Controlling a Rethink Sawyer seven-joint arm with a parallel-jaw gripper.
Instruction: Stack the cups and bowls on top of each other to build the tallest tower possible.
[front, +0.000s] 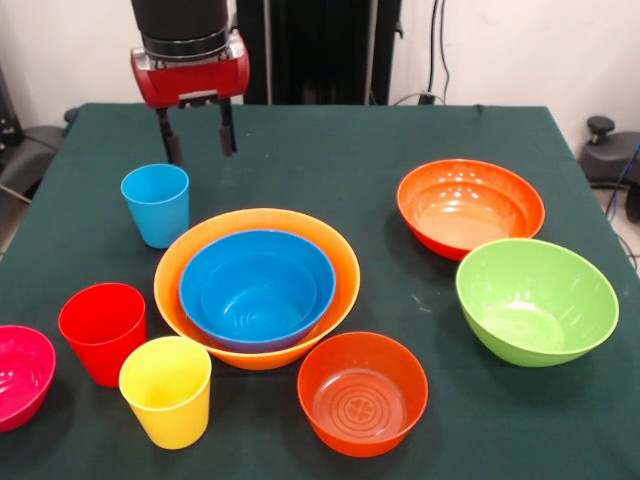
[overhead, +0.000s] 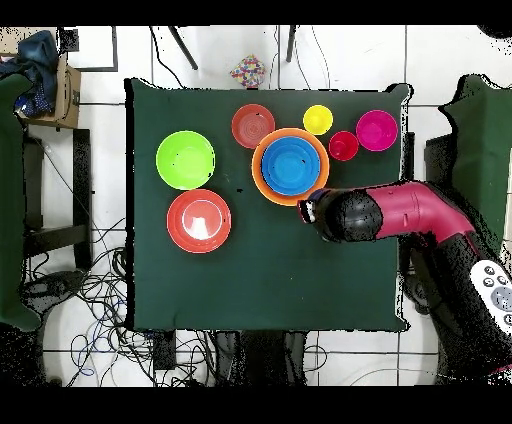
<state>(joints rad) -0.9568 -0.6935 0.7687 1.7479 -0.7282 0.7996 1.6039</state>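
My gripper (front: 198, 134) hangs open and empty above the table, just behind the light blue cup (front: 157, 203). The tower's base, the large pale orange bowl (front: 348, 285), holds the blue bowl (front: 257, 288) nested inside it. In front of it stand the red cup (front: 102, 330) and the yellow cup (front: 167, 390), both upright. The magenta bowl (front: 15, 375) sits at the left edge. A lime green bowl (front: 535, 300) and two red-orange bowls (front: 362, 392) (front: 470, 205) lie apart on the right. In the overhead view my arm (overhead: 400, 215) covers the light blue cup.
The dark green tablecloth (front: 330, 150) runs to the table's edges. In the overhead view cables (overhead: 90, 290) and chairs ring the table, and a white button panel is part of the arm.
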